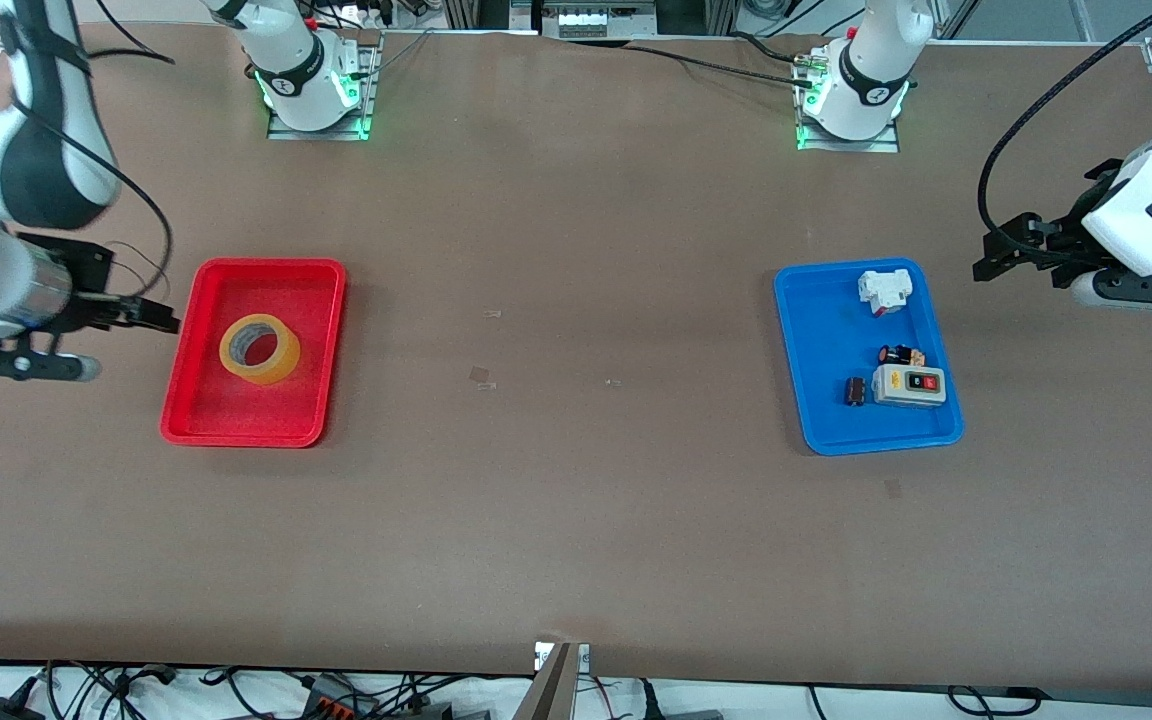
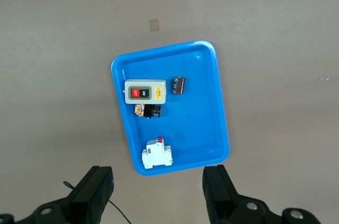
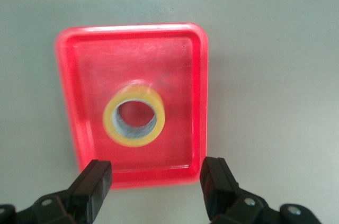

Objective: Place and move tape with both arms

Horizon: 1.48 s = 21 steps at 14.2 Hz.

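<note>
The yellow tape (image 1: pixel 281 362) lies flat in the red tray (image 1: pixel 266 265), hollow centre up. The right wrist view shows the tape (image 3: pixel 110 123) in the same tray (image 3: pixel 132 27). My right gripper (image 1: pixel 151 312) hangs over the table beside the red tray, toward the right arm's end. It is open and empty (image 3: pixel 154 173). My left gripper (image 1: pixel 1001 255) hangs over the table beside the blue tray (image 1: pixel 821 350), toward the left arm's end. It is open and empty (image 2: pixel 159 181).
The blue tray (image 2: pixel 201 107) holds a small white block (image 1: pixel 884 290), a grey switch box with red and black buttons (image 1: pixel 909 385), a small black part (image 1: pixel 853 391) and a black-and-orange part (image 1: pixel 899 355). Bare brown table lies between the two trays.
</note>
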Each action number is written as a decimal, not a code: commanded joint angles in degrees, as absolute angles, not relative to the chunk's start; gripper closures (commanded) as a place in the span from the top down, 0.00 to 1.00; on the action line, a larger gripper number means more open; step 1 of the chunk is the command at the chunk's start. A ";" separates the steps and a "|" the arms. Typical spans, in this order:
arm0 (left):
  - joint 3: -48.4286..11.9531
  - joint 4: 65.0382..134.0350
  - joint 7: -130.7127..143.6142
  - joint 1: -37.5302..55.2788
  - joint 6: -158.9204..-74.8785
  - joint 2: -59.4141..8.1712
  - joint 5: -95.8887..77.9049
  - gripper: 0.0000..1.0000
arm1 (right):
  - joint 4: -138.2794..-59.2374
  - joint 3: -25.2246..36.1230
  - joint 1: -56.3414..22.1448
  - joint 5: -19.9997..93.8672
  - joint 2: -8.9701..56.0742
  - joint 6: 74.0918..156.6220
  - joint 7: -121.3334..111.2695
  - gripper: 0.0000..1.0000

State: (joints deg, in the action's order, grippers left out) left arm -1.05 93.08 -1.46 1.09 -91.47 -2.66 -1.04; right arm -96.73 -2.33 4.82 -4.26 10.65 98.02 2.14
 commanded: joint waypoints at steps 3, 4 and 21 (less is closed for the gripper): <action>-1.14 92.29 -1.23 0.79 -90.35 -2.81 -1.14 1.00 | -82.99 -2.55 4.83 -2.73 12.39 86.23 0.88 1.00; -1.14 92.29 -1.23 0.79 -90.26 -2.73 -1.23 1.00 | -81.84 -2.46 5.01 -2.29 12.39 85.96 0.18 1.00; -1.14 99.84 -2.11 0.44 -92.37 2.46 -0.97 1.00 | -95.87 -2.37 5.01 -0.18 1.77 96.40 -2.20 1.00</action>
